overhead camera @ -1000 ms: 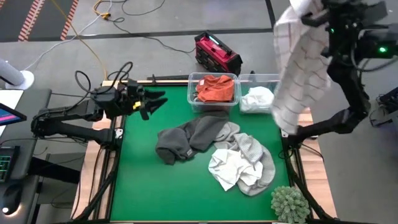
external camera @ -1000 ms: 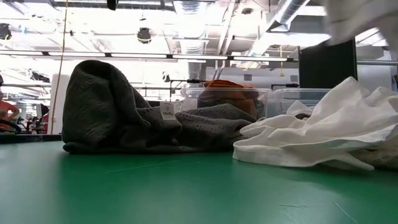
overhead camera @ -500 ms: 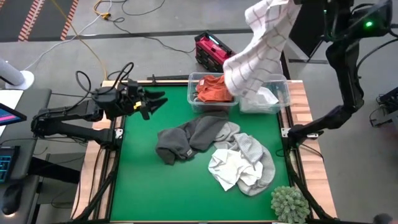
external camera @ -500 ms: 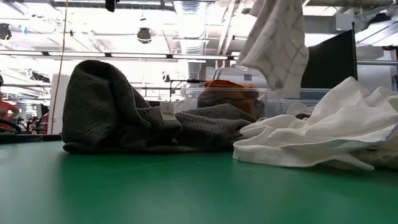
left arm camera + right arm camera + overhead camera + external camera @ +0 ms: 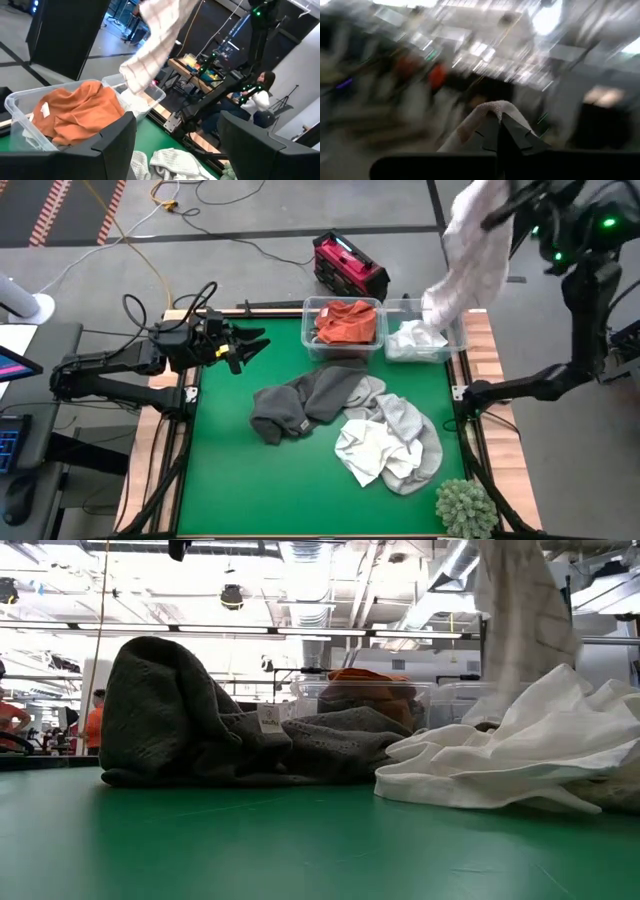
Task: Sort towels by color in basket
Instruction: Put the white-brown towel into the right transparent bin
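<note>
My right pincer [image 5: 499,131], shut tight on the checked towel [image 5: 468,255], dangles it above the clear bin [image 5: 452,315] holding whites; I should lower straight, then release.

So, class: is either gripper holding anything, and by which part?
The right gripper is shut on the white, grey-checked towel, pinching a fold at its top. The left gripper is open and empty.

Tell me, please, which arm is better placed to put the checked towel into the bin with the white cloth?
The right. Its gripper is shut on the checked towel, which hangs over that bin. The left gripper waits open at the table's far left.
</note>
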